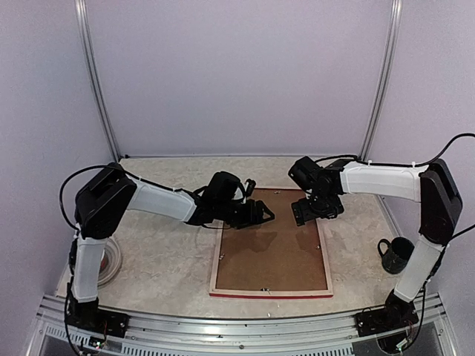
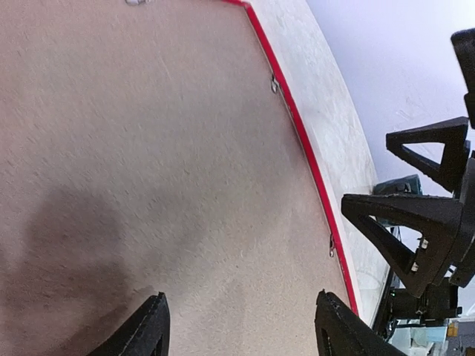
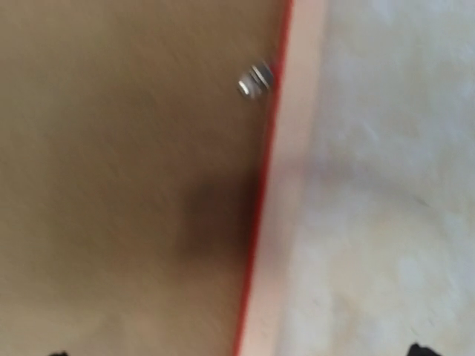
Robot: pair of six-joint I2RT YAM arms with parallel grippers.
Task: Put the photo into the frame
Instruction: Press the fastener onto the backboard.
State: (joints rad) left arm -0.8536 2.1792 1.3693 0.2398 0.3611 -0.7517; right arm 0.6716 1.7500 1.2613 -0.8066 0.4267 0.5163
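1. Brown backing board (image 1: 271, 252) filled the rear of the frame (image 1: 271, 293), which lay face down near the middle of the bench (image 1: 163, 259), its red rail toward the near edge.
2. No print showed in any view. Whether the photo lay under the board could not be told.
3. Over the frame's far part, left of its middle, hovered the left gripper (image 1: 263, 213), its fingers (image 2: 152, 330) apart with nothing between them. The right gripper (image 1: 306, 215) hung just right of the middle, jaws spread wide and empty.
4. The step in hand looked like work on the frame's back, either seating the board or freeing it. Small metal clips (image 2: 274, 85) stood along the rail.
5. The next move would call for a fingertip on a clip or under the board's thin edge, without skidding the frame.
6. Open bench showed left of the frame and beyond it. A dark mug (image 1: 395, 254) stood near the right edge and a stack of pale dishes near the left edge, both well apart from the frame. The tight spot was between the two grippers, near each other over the far rail.
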